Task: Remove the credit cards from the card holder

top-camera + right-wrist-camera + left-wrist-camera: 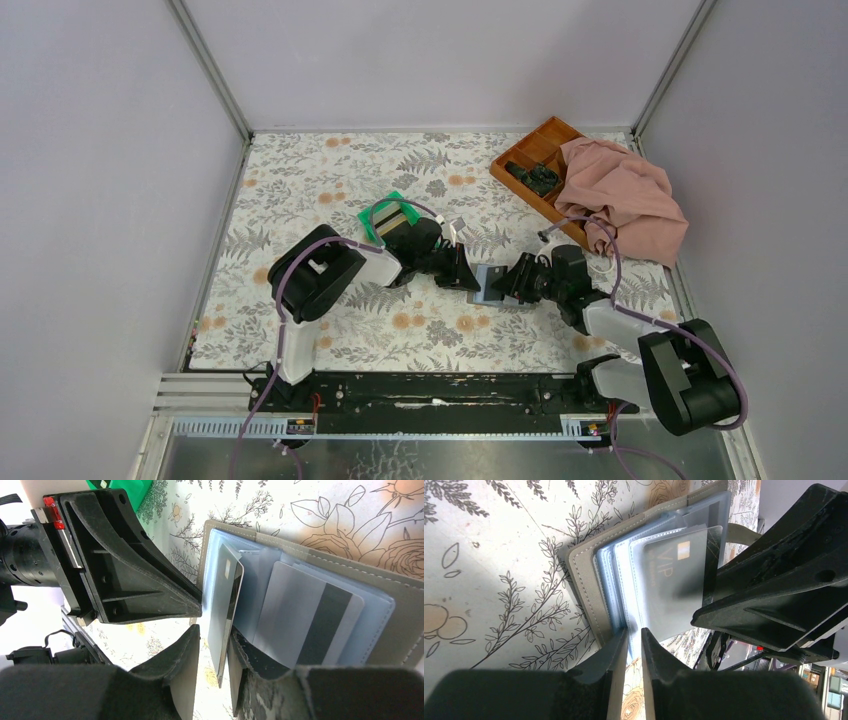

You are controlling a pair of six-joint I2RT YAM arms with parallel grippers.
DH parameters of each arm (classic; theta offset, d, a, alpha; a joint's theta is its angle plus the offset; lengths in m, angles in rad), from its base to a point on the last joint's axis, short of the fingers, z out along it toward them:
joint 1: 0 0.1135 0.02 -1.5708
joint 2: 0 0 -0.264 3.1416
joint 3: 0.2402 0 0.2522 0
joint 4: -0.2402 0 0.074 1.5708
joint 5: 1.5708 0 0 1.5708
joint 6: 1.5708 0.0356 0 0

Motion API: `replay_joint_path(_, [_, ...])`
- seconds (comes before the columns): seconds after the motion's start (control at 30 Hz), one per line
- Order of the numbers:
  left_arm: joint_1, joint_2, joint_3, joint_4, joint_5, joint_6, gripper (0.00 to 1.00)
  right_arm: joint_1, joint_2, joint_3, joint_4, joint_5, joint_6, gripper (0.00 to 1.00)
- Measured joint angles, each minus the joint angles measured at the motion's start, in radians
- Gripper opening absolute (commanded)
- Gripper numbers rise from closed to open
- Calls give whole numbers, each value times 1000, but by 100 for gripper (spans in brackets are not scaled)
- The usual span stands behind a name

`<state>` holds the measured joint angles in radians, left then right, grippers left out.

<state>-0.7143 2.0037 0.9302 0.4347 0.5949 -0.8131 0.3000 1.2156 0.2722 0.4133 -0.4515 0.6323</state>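
Fingers of left gripper: nearly closed, thin gap only. Clear sleeve edges of the card holder run into that gap at the tips, so it has the sleeves nipped.

Right gripper is partly open and straddles the chip card, which stands on edge between its fingers. That card lies against the right-side finger. Bare table shows between it and the other finger, so no pinch. Can't tell if the card is clear of its sleeve; left wrist view shows it under frosted plastic, marked VIP.

Holder lies open on the table, near-centre, slightly right. The two grippers meet over it tip to tip, left gripper from the left, right gripper from the right. Cover is grey-green with stitching, blue-clear sleeves fanned up inside. Striped card sits fully in another sleeve, lying flat on the cover.

Farther and left: green bin, partly behind the left arm, with tan and dark cards lying in it.

Far right corner: orange-brown tray with small dark parts in one compartment. Pink cloth is heaped over the tray's right side and spills onto the table.
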Motion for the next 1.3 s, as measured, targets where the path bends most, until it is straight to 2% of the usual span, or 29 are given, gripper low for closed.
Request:
replay_joint_path(0.53, [4, 2, -3, 9, 1, -8, 24, -8, -124, 0, -115, 70, -28, 28])
replay_joint_path(0.8, [8, 2, -7, 17, 2, -8, 24, -12, -160, 0, -177, 122, -51, 4])
replay_joint_path(0.9, [8, 2, -7, 17, 2, -9, 25, -12, -160, 0, -195, 139, -52, 0])
replay_joint_path(1.0, [8, 2, -7, 18, 3, -9, 31, -12, -161, 5, -211, 155, -52, 0])
replay_joint_path(1.3, [4, -56, -11, -28, -26, 44, 67, -12, -326, 22, -345, 252, -73, 0])
